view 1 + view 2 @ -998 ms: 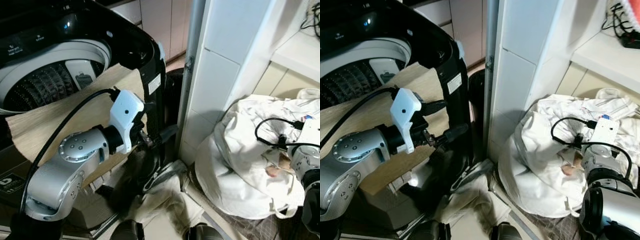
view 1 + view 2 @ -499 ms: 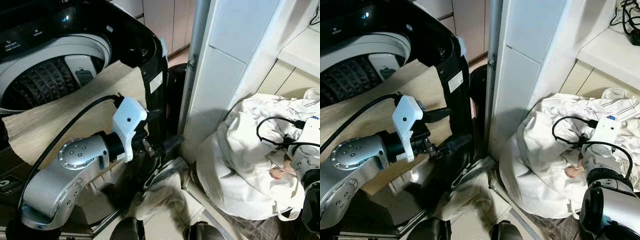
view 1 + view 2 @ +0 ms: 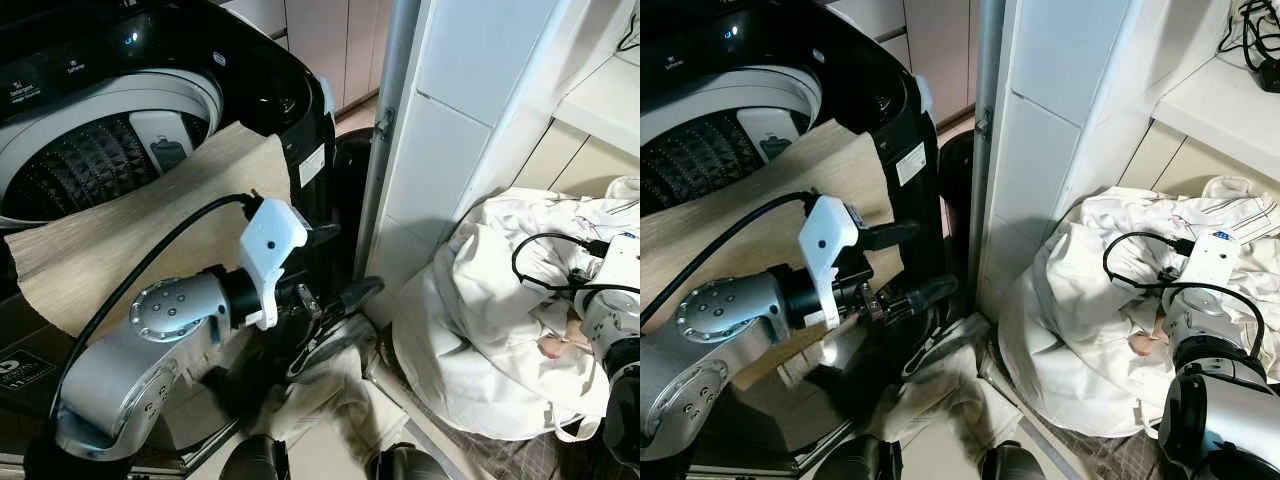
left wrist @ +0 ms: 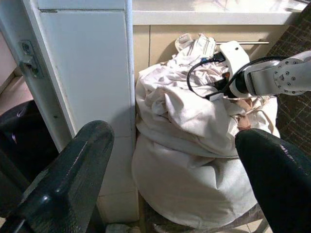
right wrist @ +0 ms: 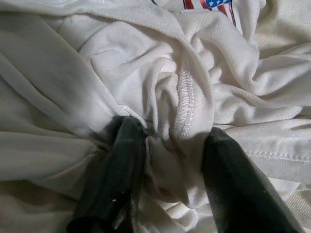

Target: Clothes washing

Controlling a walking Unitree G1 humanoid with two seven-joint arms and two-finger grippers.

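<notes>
1. Right hand [image 5: 165, 179] is sunk into the white laundry pile [image 3: 480, 330], fingers partly open w/ a bunched fold and seam between them, not yet pinched.
2. Judgement: close fully on that thick seam fold before lifting, then pull up slow so one garment peels off, not the whole heap.
3. Left hand [image 3: 335, 265] hangs wide open and empty, at 9 o'clock from the pile, in front of the washer [image 3: 110, 160].
4. Washer drum sits open at 10 o'clock; a tan cloth [image 3: 120, 240] drapes its front.
5. Right wrist view gives the fold in the fingers; head views give the pile low at 4 o'clock under the shelf [image 3: 600, 100].
</notes>
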